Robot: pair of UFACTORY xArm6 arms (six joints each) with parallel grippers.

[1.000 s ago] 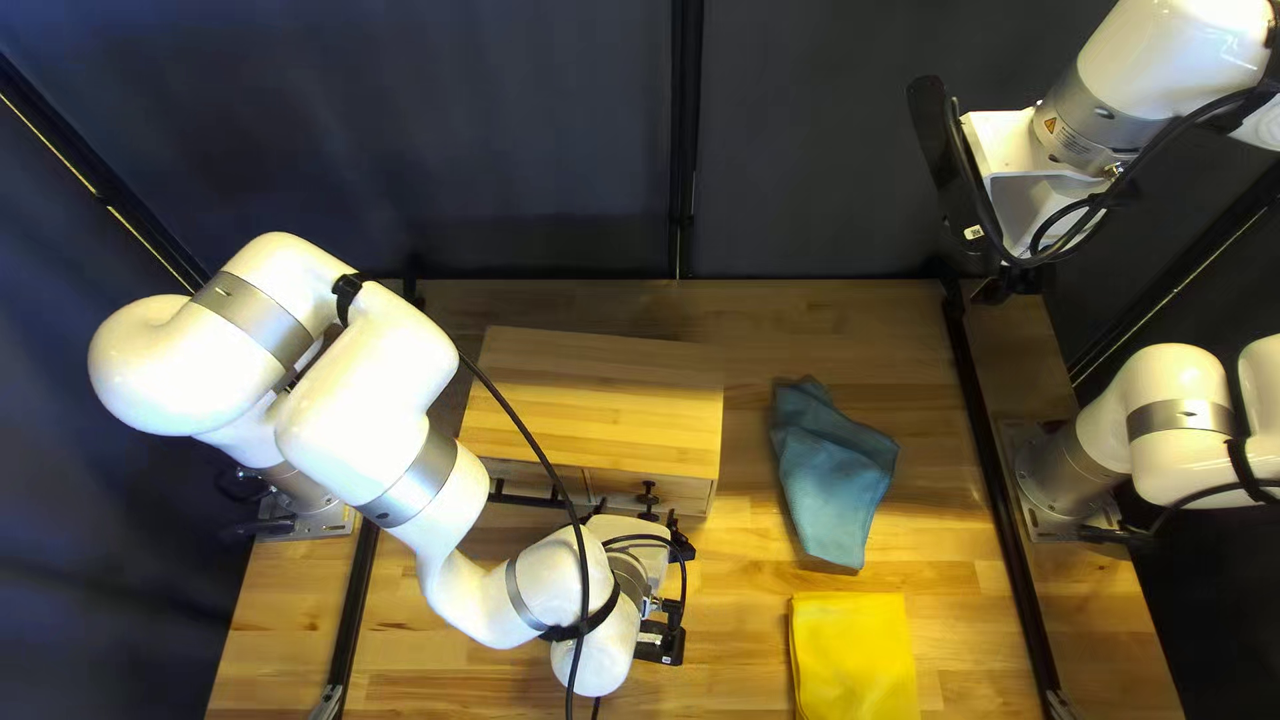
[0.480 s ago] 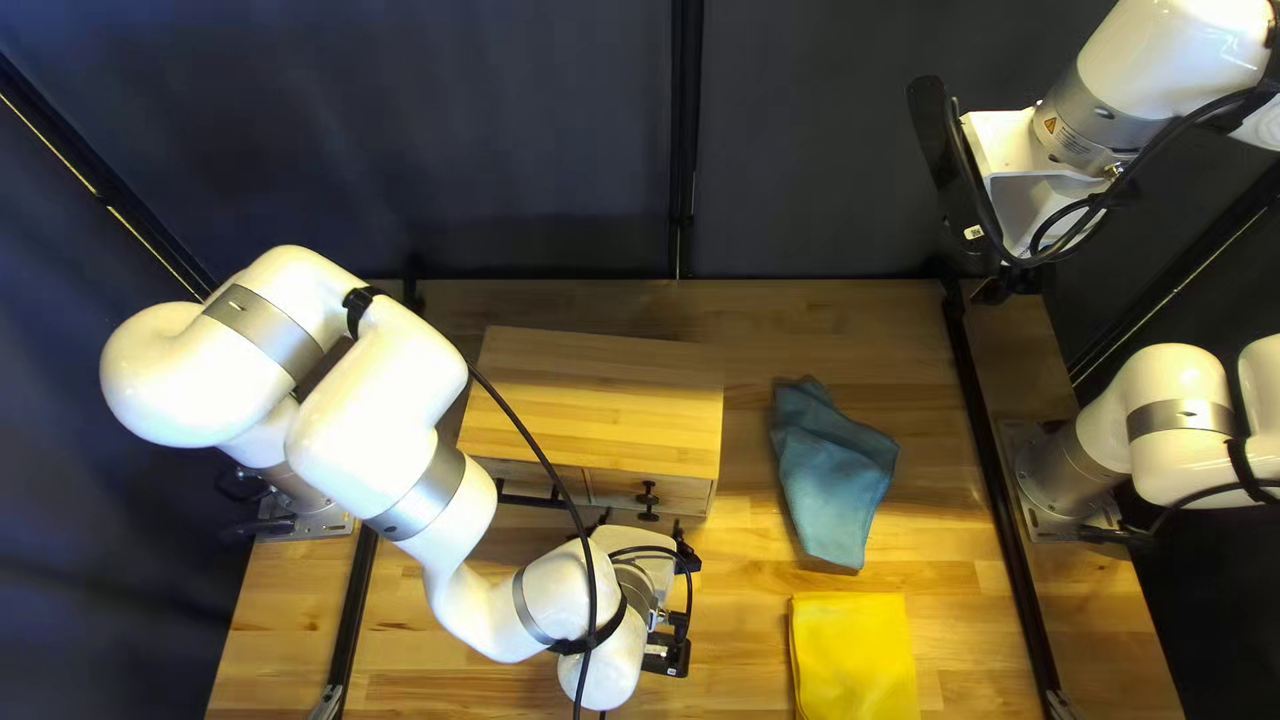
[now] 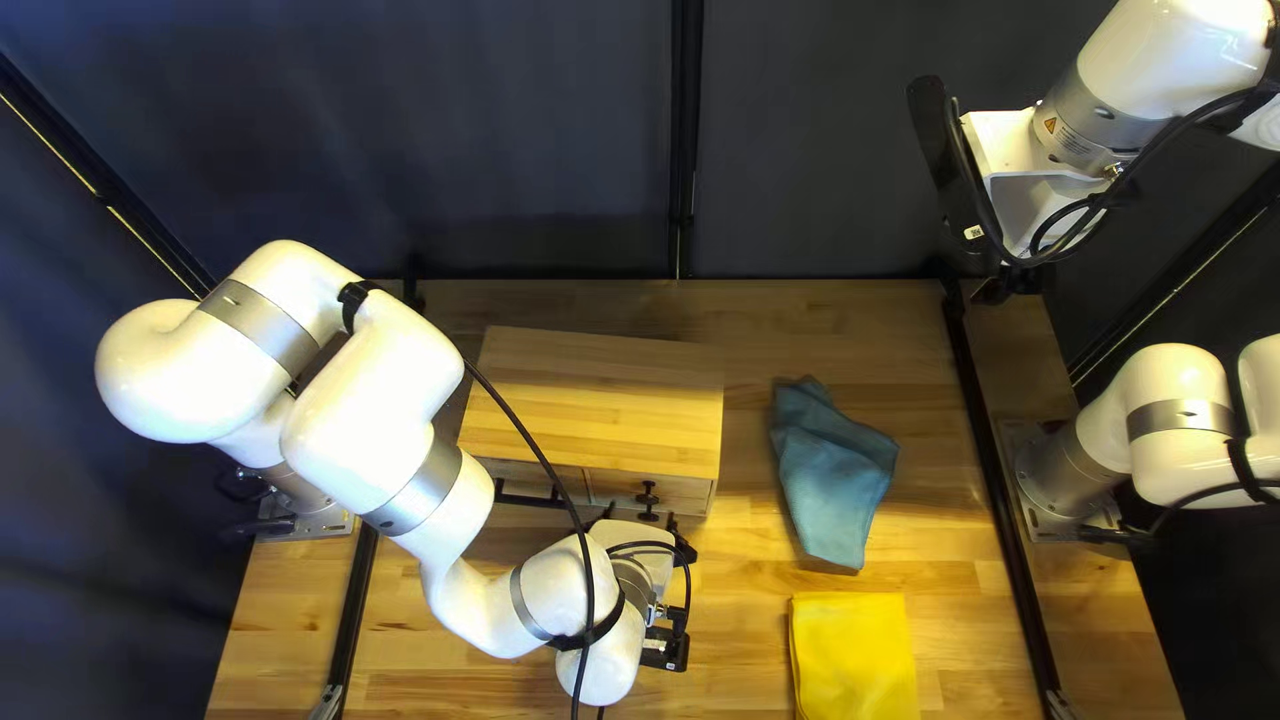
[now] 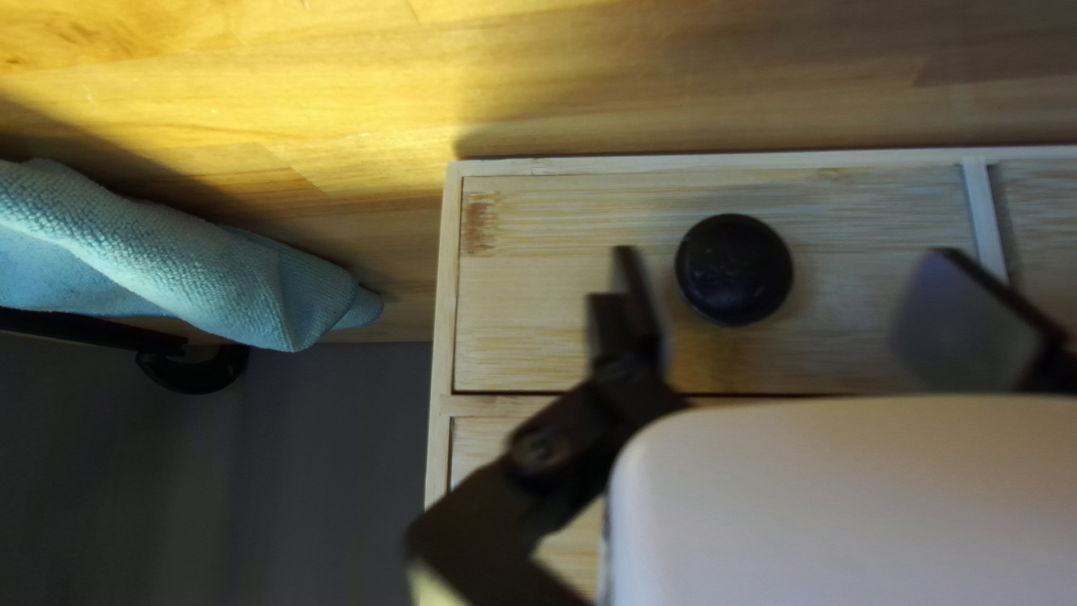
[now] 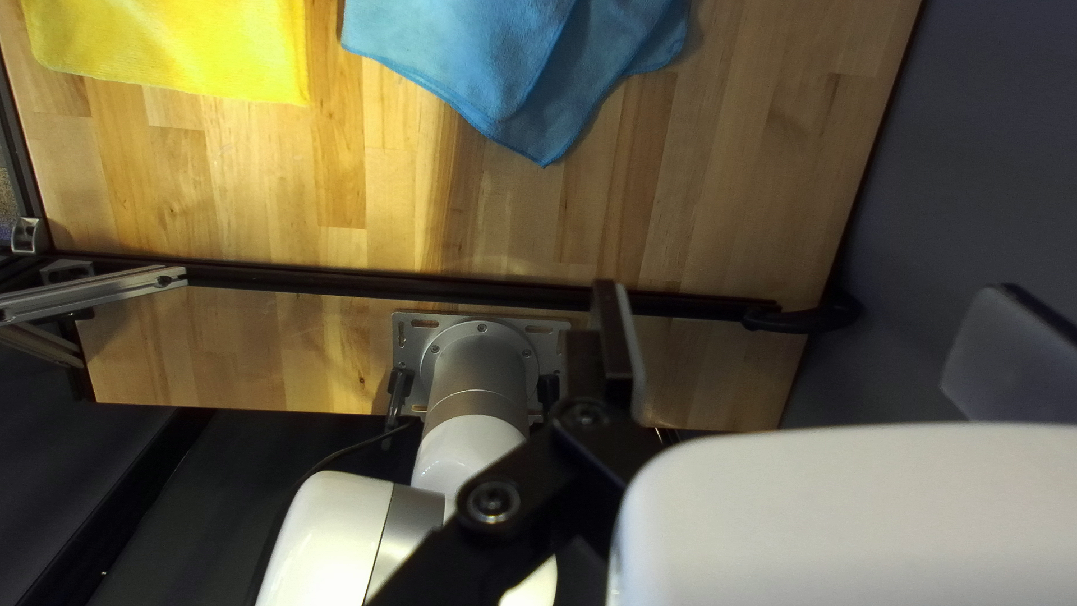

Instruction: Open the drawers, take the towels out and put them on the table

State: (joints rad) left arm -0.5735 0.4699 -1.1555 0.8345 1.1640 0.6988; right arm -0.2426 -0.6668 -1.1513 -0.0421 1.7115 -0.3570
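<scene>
So the drawer knob (image 4: 732, 269) is where it's at right now. It's a little round black one on a closed drawer front (image 4: 555, 278), at the corner of the wooden drawer box (image 3: 600, 400) that faces the towels. The left gripper (image 4: 799, 290) is lined up straight at it with the knob sitting between its fingers, much closer to one finger than the other. Neither finger looks to be touching it, so I'd call that gripper open, nothing grabbed yet.

The box sits mid-table (image 3: 780, 320), and every drawer front I can see on it looks pushed in. What's inside them, no idea.

Progress-wise, a crumpled blue towel (image 3: 832, 470) lies just beside the box, and a neatly folded yellow towel (image 3: 852, 650) lies nearer the table's front edge. So my guess is two towels are done, and this drawer needs pinching, pulling out and emptying, if there's anything in it.

The right gripper (image 5: 803, 311) is parked way up over its own base, fingers spread wide, holding nothing.
</scene>
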